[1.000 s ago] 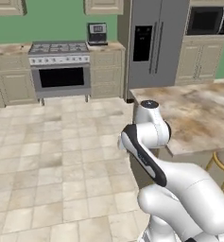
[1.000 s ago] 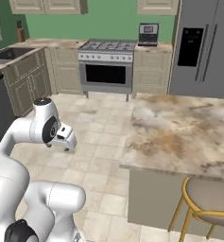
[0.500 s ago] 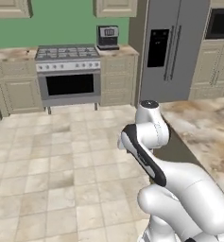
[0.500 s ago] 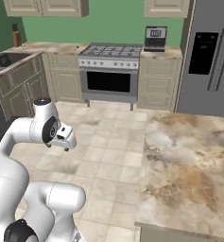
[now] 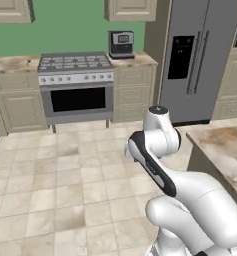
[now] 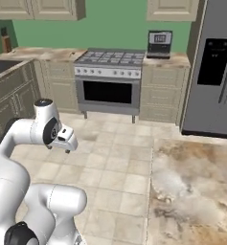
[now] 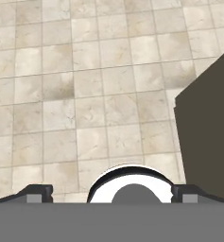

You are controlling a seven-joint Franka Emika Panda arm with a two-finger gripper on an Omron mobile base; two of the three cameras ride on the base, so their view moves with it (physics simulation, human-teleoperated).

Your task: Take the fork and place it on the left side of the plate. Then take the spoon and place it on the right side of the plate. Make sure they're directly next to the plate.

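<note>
The fork, the plate and the spoon are out of view. My gripper (image 6: 67,144) hangs low in front of the base, above the tiled floor and folded close to the arm. In the hand view its two dark fingertips (image 7: 35,191) stand far apart at the bottom edge, so the gripper (image 7: 112,194) is open with nothing between them. It points down at bare floor tiles beside the dark side wall of the island (image 7: 208,132).
A marble-topped island (image 6: 191,191) stands to the right, its corner (image 5: 225,145) near the arm. Along the back wall are a stove (image 5: 75,85), a coffee machine (image 5: 121,44) and a steel fridge (image 5: 200,55). A sink counter (image 6: 5,72) runs along the left. Tiled floor lies between.
The whole scene has shifted: the base has driven, so the stove and fridge look nearer and the island has slid to the right edge. The arm's pose and open jaws are unchanged.
</note>
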